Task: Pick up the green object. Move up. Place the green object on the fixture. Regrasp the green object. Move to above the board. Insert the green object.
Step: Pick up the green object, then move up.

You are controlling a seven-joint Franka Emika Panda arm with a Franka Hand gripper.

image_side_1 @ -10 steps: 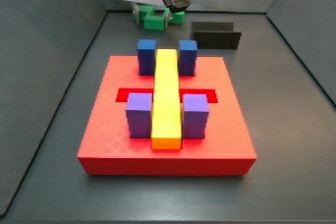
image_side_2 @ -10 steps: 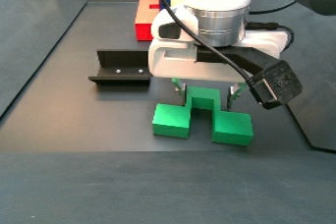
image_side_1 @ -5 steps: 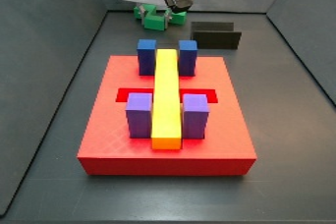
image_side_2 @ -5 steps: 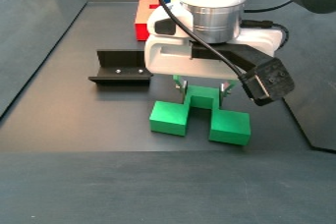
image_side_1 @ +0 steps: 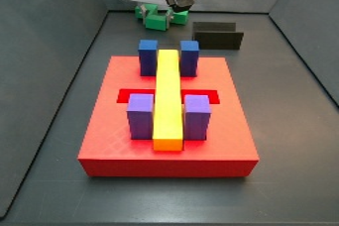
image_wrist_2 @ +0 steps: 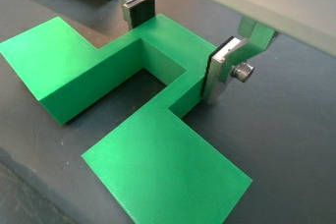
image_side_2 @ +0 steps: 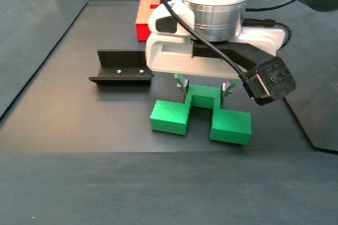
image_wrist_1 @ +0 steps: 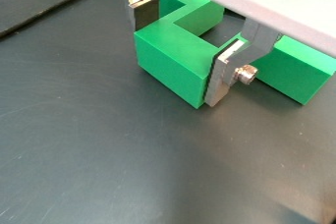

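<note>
The green object (image_side_2: 168, 118) is held low over the dark floor near the back wall, and it also shows in a side view (image_side_1: 155, 17). My gripper (image_side_2: 203, 93) stands straight over it. In both wrist views the silver fingers (image_wrist_1: 229, 71) press its middle block from two sides, with the green object (image_wrist_1: 171, 61) filling the gap of the gripper (image_wrist_1: 184, 43). In a wrist view (image_wrist_2: 182, 39) the gripper grips the same part. The dark fixture (image_side_2: 122, 69) stands apart beside it. The red board (image_side_1: 119, 136) lies nearer the front.
The board carries a long yellow bar (image_side_1: 167, 96), two blue blocks (image_side_1: 149, 50) and two purple blocks (image_side_1: 139, 116). Dark side walls (image_side_1: 79, 61) bound the floor. A black camera (image_side_2: 274, 79) hangs off the wrist beside the gripper.
The gripper has closed on the green object and shifted slightly sideways. The fixture and board have not moved.
</note>
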